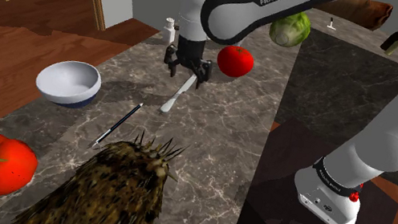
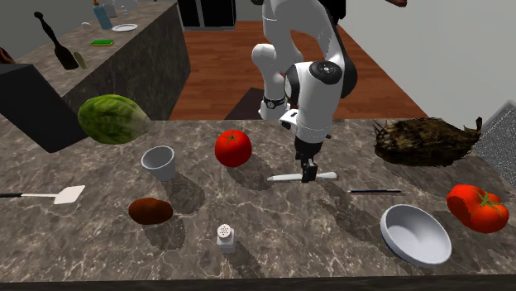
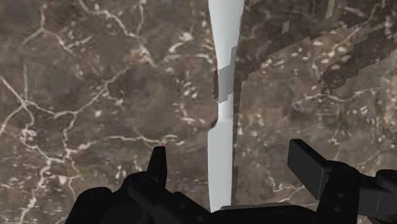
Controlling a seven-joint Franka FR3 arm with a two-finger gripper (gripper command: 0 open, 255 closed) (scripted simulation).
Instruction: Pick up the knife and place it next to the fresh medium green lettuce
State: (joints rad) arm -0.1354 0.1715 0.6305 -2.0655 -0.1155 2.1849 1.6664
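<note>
Grasp step: black fingers (image 3: 159, 168) apart, straddling slim white knife (image 3: 221, 146), not clamped yet. Next: close on it, lift, carry twd green lettuce head (image 2: 113, 118).

Two red tomatoes sit on the desk (image 2: 99, 248): a smaller one (image 2: 233, 147) and a larger one (image 2: 477, 207). Everything else there comes singly: one green lettuce (image 2: 114, 118), one pale knife (image 2: 281, 177), one white bowl (image 2: 415, 234), one grey cup (image 2: 160, 162), one thin dark pen (image 2: 375, 192), one white spatula (image 2: 51, 196), one small white shaker (image 2: 224, 235), one brown lump (image 2: 150, 211) and one spiky brown heap (image 2: 426, 140). A second desk (image 2: 157, 62), farther off, carries one black utensil (image 2: 58, 48), one white plate (image 2: 125, 27) and one bottle (image 2: 101, 15). One arm (image 2: 314, 91) bears one claw (image 2: 308, 172) with two fingers (image 3: 308, 165).
</note>
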